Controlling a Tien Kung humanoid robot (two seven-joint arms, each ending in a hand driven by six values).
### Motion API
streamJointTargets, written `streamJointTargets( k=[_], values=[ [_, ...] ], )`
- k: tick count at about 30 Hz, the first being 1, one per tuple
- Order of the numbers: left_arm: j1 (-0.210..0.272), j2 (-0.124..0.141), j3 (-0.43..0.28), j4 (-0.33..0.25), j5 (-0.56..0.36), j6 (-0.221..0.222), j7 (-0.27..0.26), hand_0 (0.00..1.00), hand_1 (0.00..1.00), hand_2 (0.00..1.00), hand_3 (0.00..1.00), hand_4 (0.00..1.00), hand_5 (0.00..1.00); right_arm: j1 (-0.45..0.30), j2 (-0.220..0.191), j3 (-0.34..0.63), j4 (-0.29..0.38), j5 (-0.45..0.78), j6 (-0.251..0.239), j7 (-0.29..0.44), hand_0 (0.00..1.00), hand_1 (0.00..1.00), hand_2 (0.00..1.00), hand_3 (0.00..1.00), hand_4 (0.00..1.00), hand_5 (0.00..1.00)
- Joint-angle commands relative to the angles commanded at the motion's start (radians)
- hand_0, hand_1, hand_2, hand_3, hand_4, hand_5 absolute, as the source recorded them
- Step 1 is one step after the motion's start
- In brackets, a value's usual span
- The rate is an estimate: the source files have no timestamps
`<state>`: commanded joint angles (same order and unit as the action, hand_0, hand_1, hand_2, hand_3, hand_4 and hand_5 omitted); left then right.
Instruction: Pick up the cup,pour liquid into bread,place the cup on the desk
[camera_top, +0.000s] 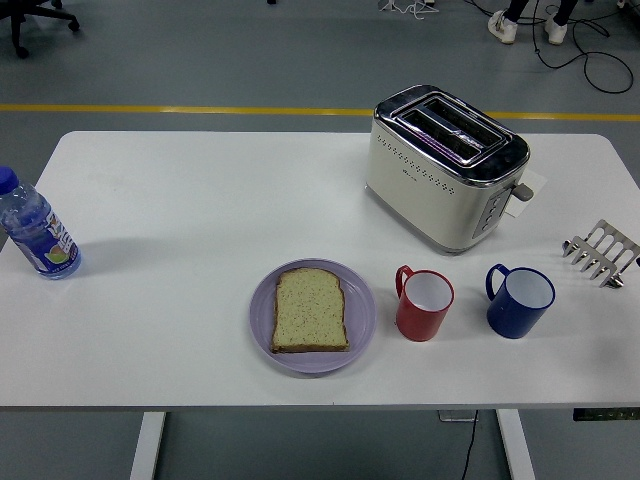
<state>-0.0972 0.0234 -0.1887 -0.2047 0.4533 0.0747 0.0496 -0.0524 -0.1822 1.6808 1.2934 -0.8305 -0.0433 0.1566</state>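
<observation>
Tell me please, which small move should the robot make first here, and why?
Probably bring the right hand in over the table toward the red cup. No hand is in view yet, and both this cup and the blue cup stand upright and untouched. The red one stands closest to the plate holding the bread slice, so pouring from it needs the shorter carry.

Blue cup (520, 301) and toaster (447, 166) close around red cup (424, 304).

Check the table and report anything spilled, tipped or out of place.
Nothing stands out. The red cup and blue cup stand upright, the bread lies flat on its plate, the toaster and bottle are upright, no spills.
</observation>
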Motion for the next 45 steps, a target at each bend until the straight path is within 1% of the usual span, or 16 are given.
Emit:
streamJointTargets(
  k=[6,7,12,13,15,18,22,24,25,29,33,36,37,42,43,45],
  values=[
    [0.000,0.002,-0.001,0.001,-0.001,0.000,0.000,0.639,0.648,0.661,0.559,0.330,0.828,-0.031,-0.025,-0.009,0.027,-0.089,-0.013,-0.019,0.918,0.835,0.944,0.998,0.998,0.292],
    [-0.001,0.002,-0.001,0.001,0.000,0.000,0.001,0.639,0.648,0.661,0.559,0.330,0.829,-0.042,-0.031,-0.015,0.037,-0.100,-0.013,-0.021,0.933,0.853,0.961,0.998,0.998,0.301],
    [-0.004,0.001,-0.002,0.000,0.002,0.000,0.000,0.639,0.648,0.661,0.559,0.330,0.829,-0.080,-0.049,-0.044,0.066,-0.131,-0.014,-0.029,0.933,0.853,0.961,0.998,0.998,0.301],
    [-0.005,0.001,-0.002,0.000,0.003,0.000,0.000,0.638,0.649,0.661,0.562,0.329,0.833,-0.088,-0.051,-0.052,0.072,-0.136,-0.015,-0.029,0.942,0.875,0.964,0.998,0.998,0.312],
    [-0.006,0.001,-0.002,-0.001,0.003,0.000,0.000,0.638,0.649,0.661,0.562,0.329,0.833,-0.097,-0.054,-0.062,0.078,-0.141,-0.018,-0.029,0.942,0.875,0.964,0.998,0.998,0.312],
    [-0.008,0.001,-0.001,-0.001,0.004,0.000,0.000,0.638,0.649,0.661,0.562,0.329,0.833,-0.129,-0.057,-0.098,0.100,-0.164,-0.042,-0.009,0.942,0.875,0.964,0.998,0.998,0.312],
    [-0.008,0.002,0.000,-0.001,0.005,0.000,0.000,0.639,0.649,0.661,0.562,0.330,0.835,-0.148,-0.056,-0.139,0.108,-0.185,-0.075,0.020,0.943,0.877,0.967,0.998,0.998,0.307],
    [-0.010,0.002,0.003,-0.001,0.004,-0.001,0.000,0.639,0.649,0.661,0.562,0.330,0.835,-0.152,-0.054,-0.160,0.104,-0.194,-0.091,0.037,0.943,0.877,0.967,0.998,0.998,0.307],
    [-0.011,0.002,0.001,-0.002,0.006,-0.001,0.000,0.639,0.650,0.662,0.564,0.330,0.839,-0.155,-0.051,-0.176,0.100,-0.196,-0.104,0.050,0.935,0.874,0.967,0.998,0.998,0.285],
    [-0.014,0.003,0.000,-0.003,0.007,-0.001,0.000,0.639,0.650,0.662,0.564,0.330,0.839,-0.154,-0.039,-0.217,0.082,-0.222,-0.131,0.077,0.935,0.874,0.967,0.998,0.998,0.285],
    [-0.015,0.002,0.001,-0.004,0.007,-0.001,-0.001,0.640,0.651,0.662,0.564,0.330,0.840,-0.144,-0.027,-0.248,0.065,-0.274,-0.146,0.082,0.926,0.874,0.968,0.998,0.998,0.264],
    [-0.014,0.001,0.003,-0.004,0.005,-0.001,0.000,0.640,0.651,0.662,0.564,0.330,0.840,-0.136,-0.020,-0.260,0.051,-0.289,-0.156,0.087,0.926,0.874,0.968,0.998,0.998,0.264],
    [-0.013,0.001,0.003,-0.004,0.004,-0.001,0.000,0.641,0.652,0.662,0.566,0.328,0.839,-0.134,-0.018,-0.262,0.047,-0.290,-0.158,0.088,0.936,0.883,0.974,0.998,0.998,0.242],
    [-0.009,0.000,0.006,-0.002,0.000,-0.001,0.000,0.641,0.652,0.662,0.566,0.328,0.839,-0.118,-0.009,-0.276,0.015,-0.314,-0.176,0.096,0.936,0.883,0.974,0.998,0.998,0.242],
    [-0.008,0.000,0.008,-0.002,-0.001,-0.001,0.000,0.641,0.652,0.662,0.564,0.328,0.839,-0.115,-0.008,-0.281,0.007,-0.322,-0.180,0.096,0.940,0.885,0.983,0.998,0.998,0.196],
    [-0.007,-0.001,0.010,-0.002,-0.003,-0.001,0.000,0.641,0.652,0.662,0.564,0.328,0.839,-0.111,-0.007,-0.293,-0.007,-0.342,-0.187,0.097,0.940,0.885,0.983,0.998,0.998,0.196]
  ],
)
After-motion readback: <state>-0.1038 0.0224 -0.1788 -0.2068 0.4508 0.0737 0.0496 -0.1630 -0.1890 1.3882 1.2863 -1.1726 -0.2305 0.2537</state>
